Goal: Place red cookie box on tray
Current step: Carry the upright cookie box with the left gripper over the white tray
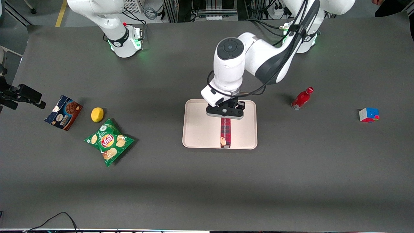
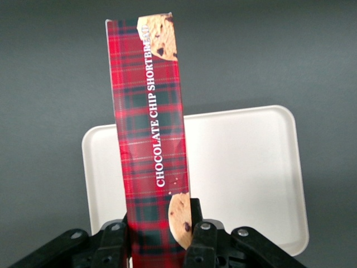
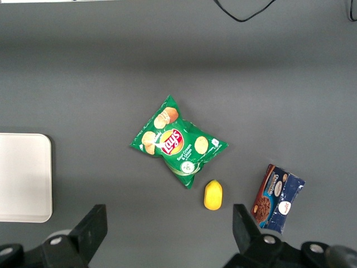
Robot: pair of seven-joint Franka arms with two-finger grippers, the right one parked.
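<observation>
Hovering with the gripper (image 1: 225, 116) over the tray (image 1: 200, 129), near its 12 o'clock rim, clock read from the front view. Clamping the box (image 1: 225, 132) by one narrow end, with fingers (image 2: 201, 241) closed on its two long sides. Carrying it lengthwise from 12 toward 6 across the tray's middle, reaching just about to the 6 o'clock rim. Not yet touching the tray floor but hanging above it. From the wrist camera, looks lifted, with the cookie-printed tip showing past the rim.

Probably at the lowering-and-release step.

- **Propping on the rim:** letting go with the free end on or over the 6 o'clock rim, ending propped up or tipped onto the table. Caused by a length nearly matching the tray's depth, so little slack.
- **Toppling:** seemingly held on edge, so likely to fall flat on release. Harmless if landing inside, bad if falling across the rim.
- **Landing askew:** gripped at one end only, so prone to sagging or swivelling between the pads.

Worth shifting slightly toward 12 before opening.

Well apart from all this: a bottle (image 1: 302, 98) at 3 o'clock from the tray and a cube (image 1: 369, 115) farther out the same way. Out at 9: chips (image 1: 109, 141), a lemon (image 1: 97, 114) and a blue box (image 1: 63, 112).
</observation>
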